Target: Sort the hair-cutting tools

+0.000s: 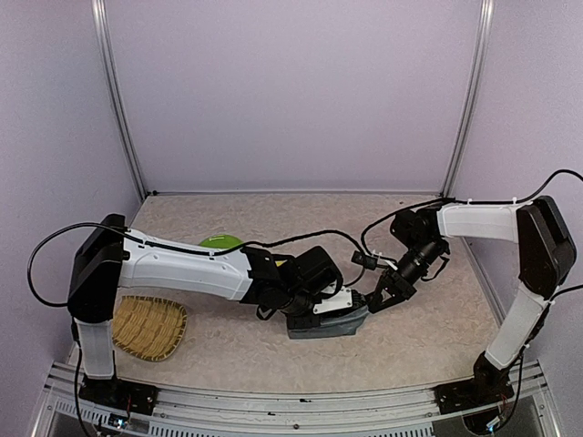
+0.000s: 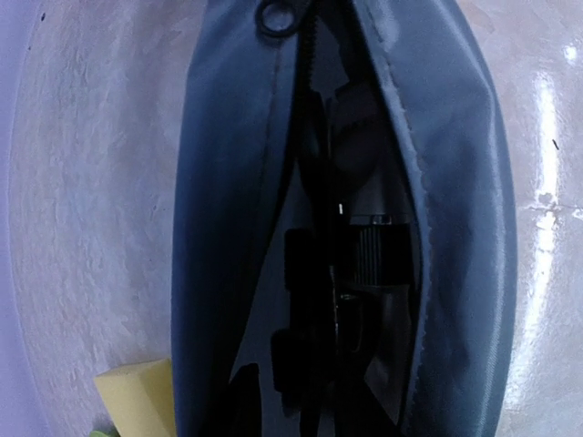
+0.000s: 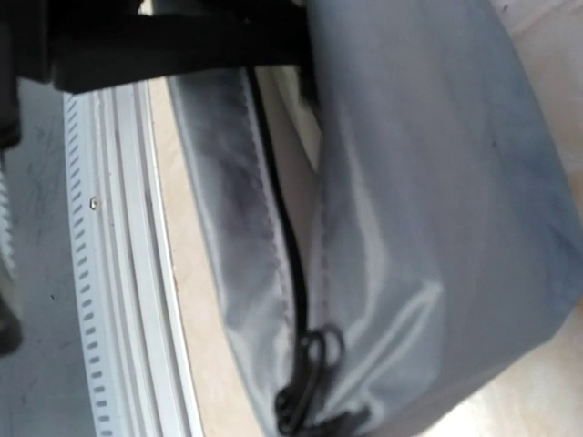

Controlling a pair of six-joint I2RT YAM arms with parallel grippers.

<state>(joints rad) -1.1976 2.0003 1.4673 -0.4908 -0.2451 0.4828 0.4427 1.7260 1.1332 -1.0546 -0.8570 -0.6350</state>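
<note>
At mid-table, grey pouch [image 1: 328, 328]: lying unzipped, mouth gaping.
Clipper [image 2: 375, 255]: sitting dark inside the pouch, between its zipper edges.
Left gripper [image 1: 314, 308]: hovering over the pouch mouth; partly open.
Right gripper [image 1: 375, 300]: pinching tight on the pouch rim at 3 o'clock.
Yellow sponge [image 2: 137, 393]: lying at 11 o'clock beside the pouch.

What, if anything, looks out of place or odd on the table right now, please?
Nothing looks spilled or damaged. The grey pouch lies unzipped with dark items showing inside. A yellow sponge sits right beside it, and it seems the odd one out among hair-cutting things.
</note>
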